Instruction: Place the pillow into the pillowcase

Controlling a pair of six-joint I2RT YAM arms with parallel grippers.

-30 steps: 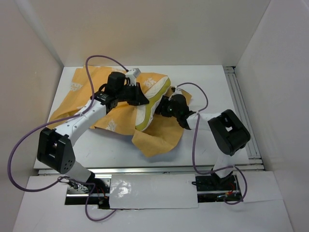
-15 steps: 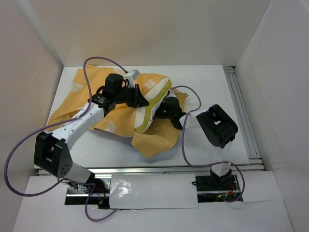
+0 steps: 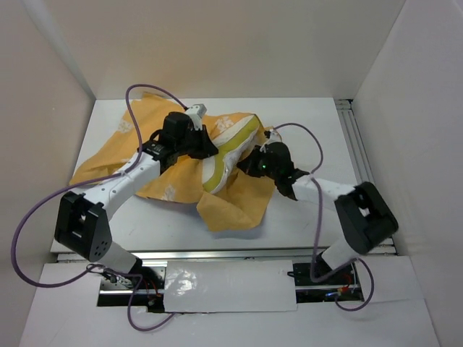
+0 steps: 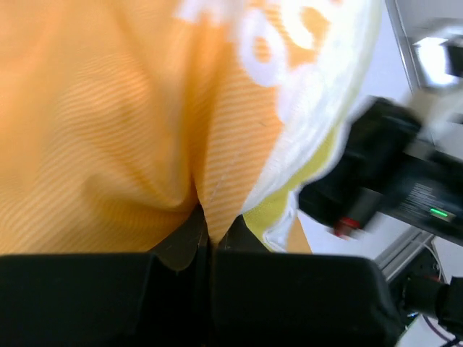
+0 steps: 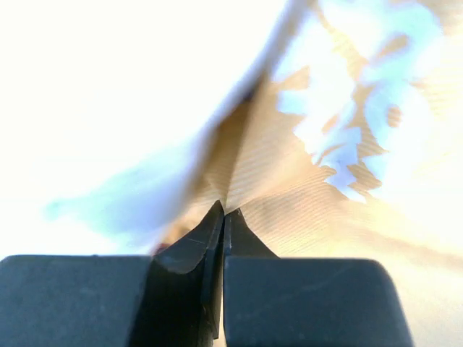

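Observation:
The mustard-orange pillowcase (image 3: 173, 184) lies rumpled across the middle of the table. The cream pillow (image 3: 223, 165), with its yellow edge showing, sticks out of the pillowcase's opening between the two arms. My left gripper (image 3: 210, 144) is shut on a fold of the pillowcase (image 4: 108, 144) on top of the pillow (image 4: 318, 123); the left wrist view shows orange cloth pinched at the fingertips of that gripper (image 4: 210, 233). My right gripper (image 3: 247, 165) sits at the pillow's right side. In the right wrist view this gripper (image 5: 223, 215) is shut on a pleat of the pillowcase (image 5: 311, 195).
White walls close in the white table (image 3: 318, 123) on the left, back and right. A metal rail (image 3: 362, 159) runs along the right side. Purple cables (image 3: 145, 90) loop over the left arm and another beside the right arm (image 3: 362, 217).
My right gripper has shut on the pillowcase cloth beside the pillow, and the right arm's elbow has swung out to the lower right. The left gripper keeps its hold.

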